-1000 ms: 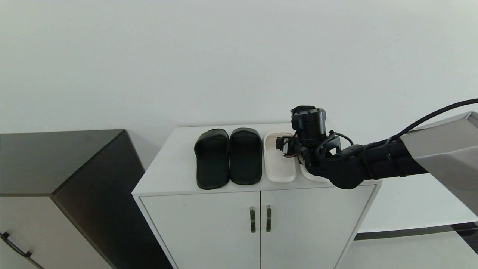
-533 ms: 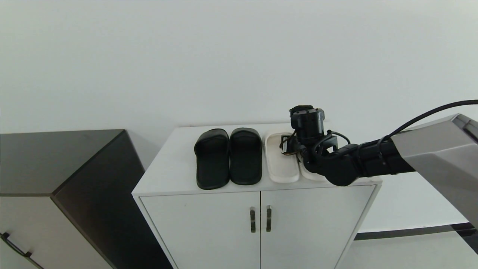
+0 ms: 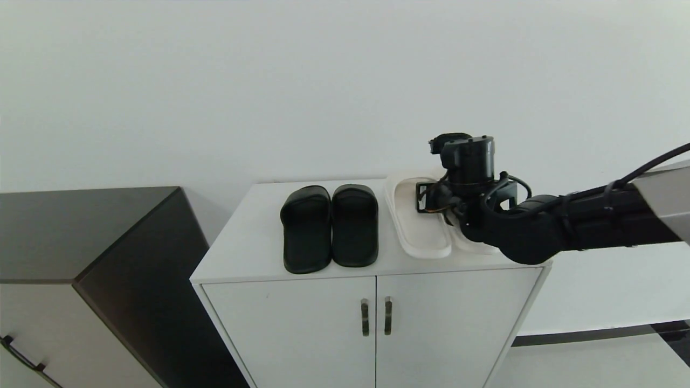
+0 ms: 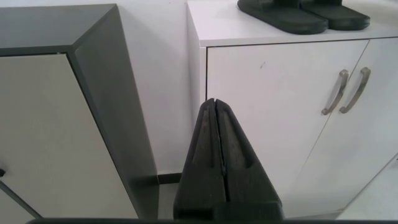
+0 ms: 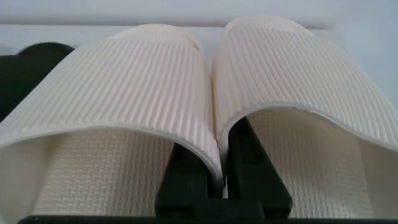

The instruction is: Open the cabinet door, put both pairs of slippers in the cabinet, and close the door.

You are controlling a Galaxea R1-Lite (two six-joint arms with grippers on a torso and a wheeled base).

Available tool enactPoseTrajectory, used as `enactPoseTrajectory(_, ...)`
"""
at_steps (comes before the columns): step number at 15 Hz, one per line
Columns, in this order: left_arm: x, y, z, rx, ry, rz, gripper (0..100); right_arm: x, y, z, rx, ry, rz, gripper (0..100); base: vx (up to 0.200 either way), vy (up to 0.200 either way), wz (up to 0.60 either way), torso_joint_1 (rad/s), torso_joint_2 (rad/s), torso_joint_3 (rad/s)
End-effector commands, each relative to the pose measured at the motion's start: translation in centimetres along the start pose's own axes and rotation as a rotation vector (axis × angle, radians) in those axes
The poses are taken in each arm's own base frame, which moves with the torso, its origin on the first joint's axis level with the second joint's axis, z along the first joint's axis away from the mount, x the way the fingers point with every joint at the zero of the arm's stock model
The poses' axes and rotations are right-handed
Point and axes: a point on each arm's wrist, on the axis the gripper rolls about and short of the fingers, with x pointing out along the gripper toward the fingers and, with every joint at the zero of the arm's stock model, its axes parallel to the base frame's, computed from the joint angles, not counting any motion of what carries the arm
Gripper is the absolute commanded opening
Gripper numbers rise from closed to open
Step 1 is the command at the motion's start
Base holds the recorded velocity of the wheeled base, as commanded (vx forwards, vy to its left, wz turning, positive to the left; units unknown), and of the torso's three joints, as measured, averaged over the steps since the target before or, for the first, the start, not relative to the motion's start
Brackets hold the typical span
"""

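A pair of white slippers [image 3: 419, 226] hangs tilted over the right part of the white cabinet top [image 3: 242, 237], toe ends raised. My right gripper [image 5: 222, 171] is shut on the white slippers [image 5: 124, 93], one finger under each strap, pinching the adjoining strap edges. In the head view the right gripper [image 3: 431, 200] sits at the straps. A pair of black slippers [image 3: 329, 226] lies flat on the top, left of the white pair. Both cabinet doors [image 3: 291, 334] are shut, with two handles [image 3: 376, 316] at the middle. My left gripper [image 4: 214, 106] is shut and empty, low before the cabinet's left door [image 4: 280, 112].
A dark cabinet [image 3: 81, 231] stands close to the left of the white one, with a narrow gap between them. A white wall runs behind. The black slippers' [image 4: 298, 9] heels and the door handles [image 4: 348, 90] show from the left wrist. Open floor lies to the right.
My right gripper has risen and shifted right with the white slippers, lifting their toe ends off the cabinet top. The black slippers have not moved.
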Motion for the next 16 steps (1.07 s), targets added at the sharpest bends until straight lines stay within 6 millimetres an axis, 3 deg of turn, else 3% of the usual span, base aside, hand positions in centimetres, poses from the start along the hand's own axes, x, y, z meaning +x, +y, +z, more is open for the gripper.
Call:
enactPoseTrajectory(1, 0.0, 0.0, 0.0, 0.0, 0.0, 0.0, 0, -6.8, -1.4, 2.3, 0.005, -0.028, 0.108, 0, 0.0, 0.0, 0.0, 0.0, 0.0, 0.0)
enactPoseTrajectory(3, 0.0, 0.0, 0.0, -0.001, 0.0, 0.0, 0, -10.9, -2.1, 1.4, -0.019, 0.009, 0.23, 0, 0.0, 0.0, 0.0, 0.0, 0.0, 0.0)
enactPoseTrajectory(4, 0.0, 0.0, 0.0, -0.001, 0.0, -0.001, 0, -12.4, -2.5, 1.1, -0.024, 0.016, 0.28, 0, 0.0, 0.0, 0.0, 0.0, 0.0, 0.0)
enactPoseTrajectory(5, 0.0, 0.0, 0.0, -0.001, 0.0, -0.001, 0, -12.4, -2.5, 1.1, -0.024, 0.016, 0.28, 0, 0.0, 0.0, 0.0, 0.0, 0.0, 0.0)
enactPoseTrajectory(6, 0.0, 0.0, 0.0, -0.001, 0.0, -0.001, 0, -14.7, -3.4, 0.7, -0.03, 0.029, 0.372, 0, 0.0, 0.0, 0.0, 0.0, 0.0, 0.0)
enactPoseTrajectory(9, 0.0, 0.0, 0.0, -0.003, 0.0, -0.001, 0, -15.9, -4.1, -0.5, -0.052, 0.064, 0.422, 0, 0.0, 0.0, 0.0, 0.0, 0.0, 0.0)
enactPoseTrajectory(14, 0.0, 0.0, 0.0, -0.007, 0.0, -0.001, 0, -16.9, -3.2, -1.6, -0.079, 0.093, 0.473, 0, 0.0, 0.0, 0.0, 0.0, 0.0, 0.0)
enactPoseTrajectory(16, 0.0, 0.0, 0.0, -0.009, 0.0, -0.001, 0, -17.0, -3.2, -1.9, -0.087, 0.103, 0.479, 0, -0.2, 0.0, 0.0, 0.005, 0.0, 0.0)
